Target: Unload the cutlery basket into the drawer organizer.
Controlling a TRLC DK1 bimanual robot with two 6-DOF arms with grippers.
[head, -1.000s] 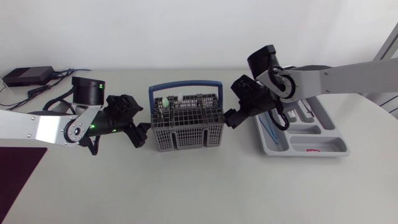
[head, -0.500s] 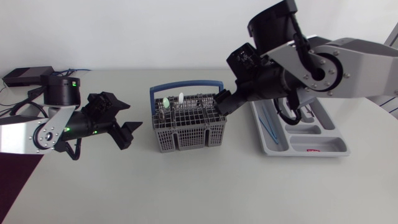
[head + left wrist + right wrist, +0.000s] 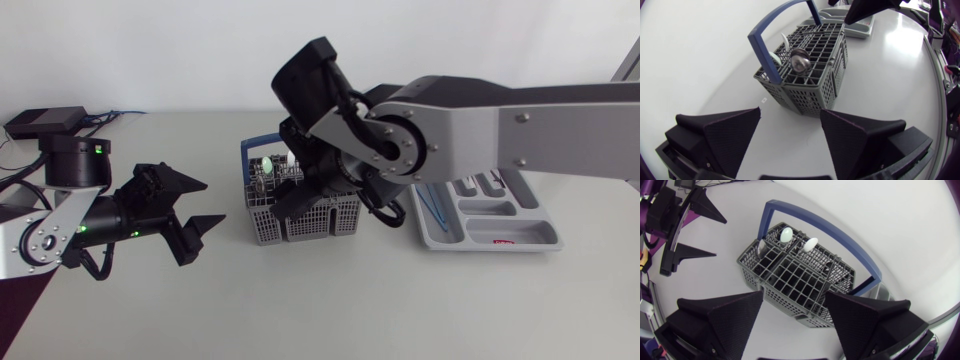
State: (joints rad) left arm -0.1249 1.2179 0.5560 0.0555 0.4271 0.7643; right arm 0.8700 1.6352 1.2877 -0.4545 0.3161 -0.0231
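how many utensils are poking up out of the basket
3: one white head, a second pale head beside it near the blue handle, and a metal spoon head next to them. Others may sit hidden deeper in the cutlery basket.

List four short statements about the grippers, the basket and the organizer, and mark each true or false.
1. The right gripper hangs open above the cutlery basket. True.
2. The left gripper is shut on the blue handle. False: it is open beside the basket, touching nothing.
3. The basket is empty. False: white spoons and a metal spoon stand in it.
4. The drawer organizer lies on the table on the basket's far side from the left gripper. True.
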